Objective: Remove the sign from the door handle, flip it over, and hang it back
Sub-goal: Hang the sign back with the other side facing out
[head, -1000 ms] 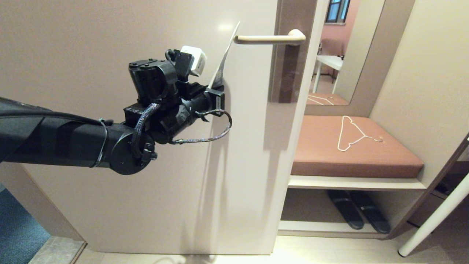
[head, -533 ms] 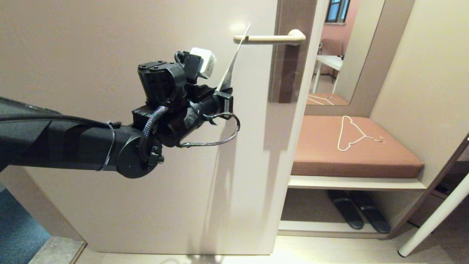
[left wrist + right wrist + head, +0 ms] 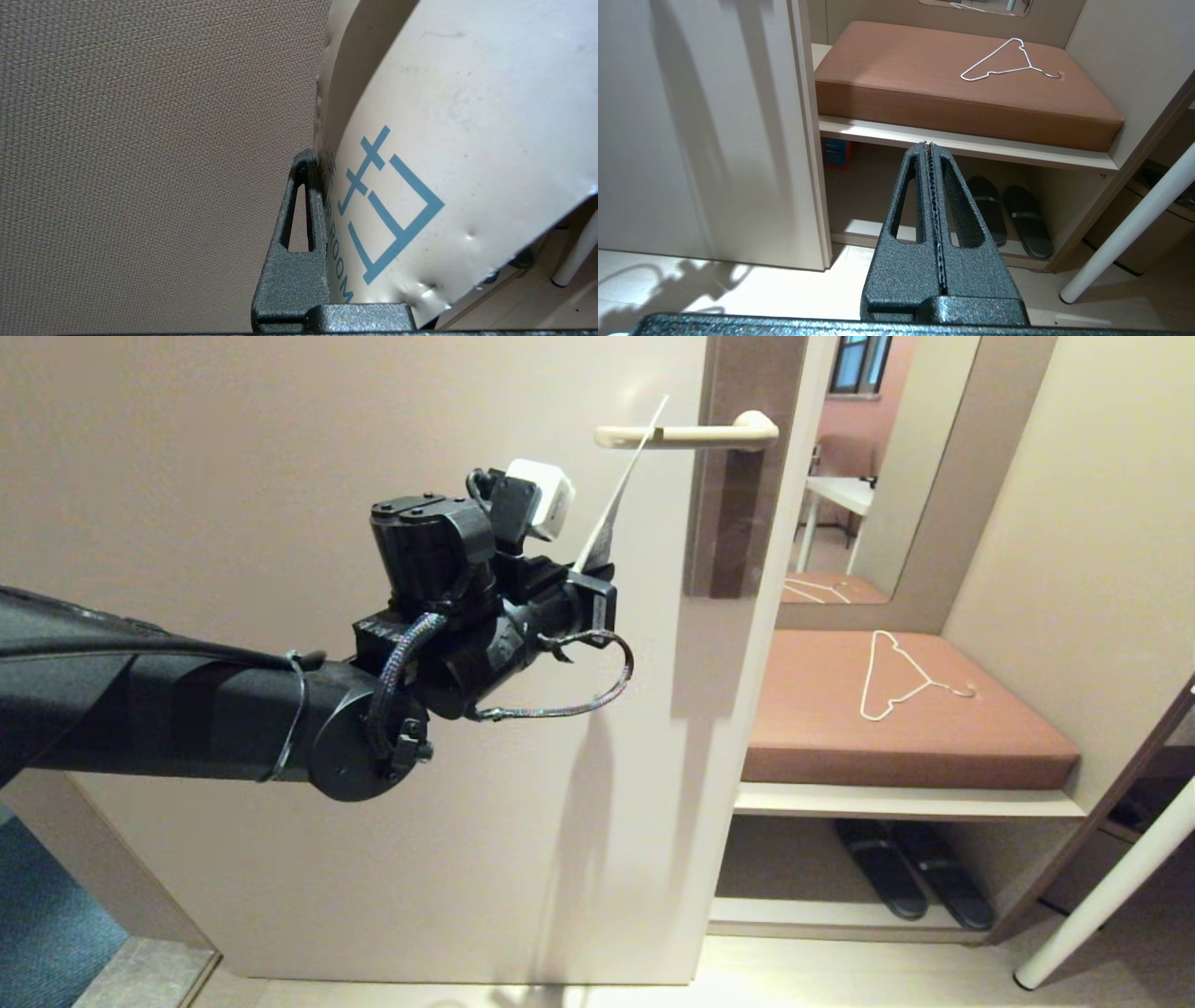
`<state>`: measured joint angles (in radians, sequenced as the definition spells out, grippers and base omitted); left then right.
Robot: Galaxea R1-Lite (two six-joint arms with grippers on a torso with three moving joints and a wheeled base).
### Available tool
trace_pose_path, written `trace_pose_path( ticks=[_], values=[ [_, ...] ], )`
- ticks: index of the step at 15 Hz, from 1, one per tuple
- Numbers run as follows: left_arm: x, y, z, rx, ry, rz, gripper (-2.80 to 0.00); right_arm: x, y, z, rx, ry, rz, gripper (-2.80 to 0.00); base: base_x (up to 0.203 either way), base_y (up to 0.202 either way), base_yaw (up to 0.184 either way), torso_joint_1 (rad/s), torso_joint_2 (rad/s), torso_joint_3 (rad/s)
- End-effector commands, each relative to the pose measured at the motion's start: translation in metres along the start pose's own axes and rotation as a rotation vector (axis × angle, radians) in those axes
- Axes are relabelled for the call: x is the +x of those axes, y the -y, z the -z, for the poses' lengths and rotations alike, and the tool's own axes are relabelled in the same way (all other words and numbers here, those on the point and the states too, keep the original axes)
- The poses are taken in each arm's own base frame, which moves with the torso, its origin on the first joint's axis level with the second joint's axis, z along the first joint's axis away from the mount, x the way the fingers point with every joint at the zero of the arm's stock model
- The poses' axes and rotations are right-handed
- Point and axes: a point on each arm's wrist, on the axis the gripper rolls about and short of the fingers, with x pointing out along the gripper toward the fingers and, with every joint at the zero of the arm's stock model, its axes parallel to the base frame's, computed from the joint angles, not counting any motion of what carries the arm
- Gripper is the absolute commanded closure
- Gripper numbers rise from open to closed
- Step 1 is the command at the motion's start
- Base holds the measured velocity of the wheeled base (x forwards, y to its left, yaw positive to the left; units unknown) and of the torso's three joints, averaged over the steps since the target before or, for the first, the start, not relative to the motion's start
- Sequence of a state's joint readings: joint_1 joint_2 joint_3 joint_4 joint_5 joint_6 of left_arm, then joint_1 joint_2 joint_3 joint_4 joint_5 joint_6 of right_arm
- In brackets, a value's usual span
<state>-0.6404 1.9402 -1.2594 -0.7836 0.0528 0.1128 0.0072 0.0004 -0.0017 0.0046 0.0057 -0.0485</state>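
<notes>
My left gripper (image 3: 597, 577) is shut on the lower end of the sign (image 3: 621, 485), which I see edge-on as a thin tilted white strip in the head view. The sign's top crosses the door handle (image 3: 700, 432) a little in from the lever's free end; I cannot tell whether the lever runs through the hole. In the left wrist view the sign (image 3: 444, 140) shows its white side with blue lettering, pressed against one finger (image 3: 299, 242) of the left gripper (image 3: 322, 163); the other finger is hidden behind the card. My right gripper (image 3: 930, 147) is shut on nothing, held back from the bench.
The beige door (image 3: 280, 448) fills the left and centre. To its right is a bench with a brown cushion (image 3: 840, 747) and a white wire clothes hanger (image 3: 896, 677) on it, dark slippers (image 3: 910, 882) below, and a white slanted leg (image 3: 1111, 887).
My left arm has carried the sign to the right. The sign's top went from the handle's free end to a spot further in along the lever.
</notes>
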Motion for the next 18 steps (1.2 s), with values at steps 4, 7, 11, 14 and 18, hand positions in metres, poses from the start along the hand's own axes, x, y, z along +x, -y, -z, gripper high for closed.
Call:
trace_pose_path(
  ticks=[4,7,11,14,18],
  values=[
    [-0.001,0.01,-0.001,-0.004,0.006,0.024,0.0,0.0,0.0,0.0,-0.001,0.0,-0.001,0.0,0.0,0.0,0.0,0.0,0.0,0.0],
    [0.0,0.011,-0.001,-0.002,0.006,0.025,0.0,0.0,0.0,0.0,-0.001,0.0,-0.001,0.0,0.0,0.0,0.0,0.0,0.0,0.0],
    [0.001,0.012,0.003,-0.002,-0.006,0.025,0.0,0.0,0.0,0.0,-0.001,0.0,-0.001,0.0,0.0,0.0,0.0,0.0,0.0,0.0],
    [0.002,0.016,0.004,-0.002,-0.007,0.036,-2.8,0.0,0.0,0.0,-0.001,0.0,-0.001,0.0,0.0,0.0,0.0,0.0,0.0,0.0],
    [0.002,0.02,0.003,-0.009,0.008,0.051,-2.8,0.0,0.0,0.0,0.002,0.0,-0.001,0.0,0.0,0.0,0.0,0.0,0.0,0.0]
  ],
)
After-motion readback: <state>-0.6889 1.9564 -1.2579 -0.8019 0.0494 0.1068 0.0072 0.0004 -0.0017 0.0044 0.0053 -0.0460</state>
